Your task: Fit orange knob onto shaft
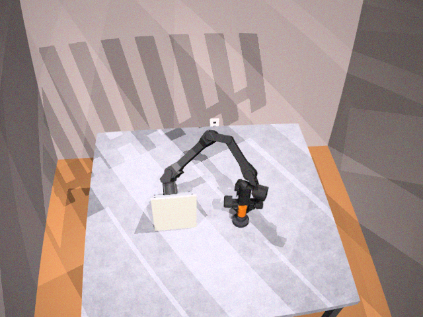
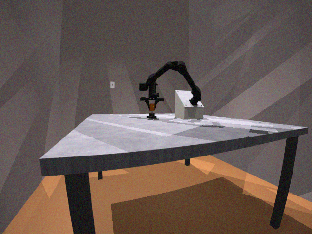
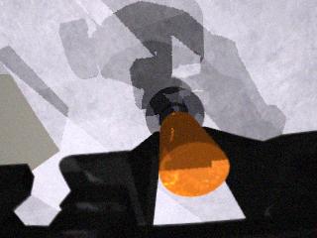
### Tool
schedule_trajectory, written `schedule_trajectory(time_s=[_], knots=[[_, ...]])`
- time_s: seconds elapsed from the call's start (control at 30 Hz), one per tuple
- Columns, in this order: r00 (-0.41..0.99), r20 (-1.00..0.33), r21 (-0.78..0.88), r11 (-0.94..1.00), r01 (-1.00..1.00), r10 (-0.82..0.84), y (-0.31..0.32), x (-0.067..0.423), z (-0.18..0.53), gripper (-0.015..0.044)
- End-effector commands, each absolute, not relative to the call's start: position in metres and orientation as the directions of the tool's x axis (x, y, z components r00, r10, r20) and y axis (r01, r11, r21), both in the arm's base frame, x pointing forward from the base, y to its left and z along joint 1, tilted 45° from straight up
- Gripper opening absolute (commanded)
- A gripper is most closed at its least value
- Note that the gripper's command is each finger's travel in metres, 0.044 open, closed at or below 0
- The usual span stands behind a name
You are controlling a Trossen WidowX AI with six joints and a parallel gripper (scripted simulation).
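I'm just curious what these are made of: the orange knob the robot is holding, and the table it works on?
The orange knob looks like smooth, slightly glossy plastic, uniform in colour. The table top looks like matte, mottled grey stone or concrete; I can't tell which.

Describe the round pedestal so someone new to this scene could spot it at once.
On the grey table, look beside the cream box, under the arm's claw. The round pedestal is the small dark disc directly beneath the orange knob, the only round base there.
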State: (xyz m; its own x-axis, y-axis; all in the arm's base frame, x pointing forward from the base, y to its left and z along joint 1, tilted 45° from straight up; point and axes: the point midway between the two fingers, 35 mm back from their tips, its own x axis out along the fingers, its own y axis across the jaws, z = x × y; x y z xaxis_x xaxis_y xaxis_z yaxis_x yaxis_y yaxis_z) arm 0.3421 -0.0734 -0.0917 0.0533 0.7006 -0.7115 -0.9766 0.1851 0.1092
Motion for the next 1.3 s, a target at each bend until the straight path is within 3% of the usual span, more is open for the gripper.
schedule_trajectory(time_s=[0.0, 0.6, 0.83, 1.27], knots=[[0.054, -0.713, 0.098, 0.176, -0.979, 0.699, -0.0728, 0.3422, -0.0928, 0.0], [0.054, -0.713, 0.098, 0.176, -0.979, 0.699, -0.0754, 0.3433, -0.0885, 0.0], [0.054, -0.713, -0.041, 0.036, -0.999, 0.699, -0.0743, 0.3423, -0.09, 0.0], [0.054, -0.713, -0.048, 0.028, -0.998, 0.699, -0.0746, 0.3434, -0.0906, 0.0]])
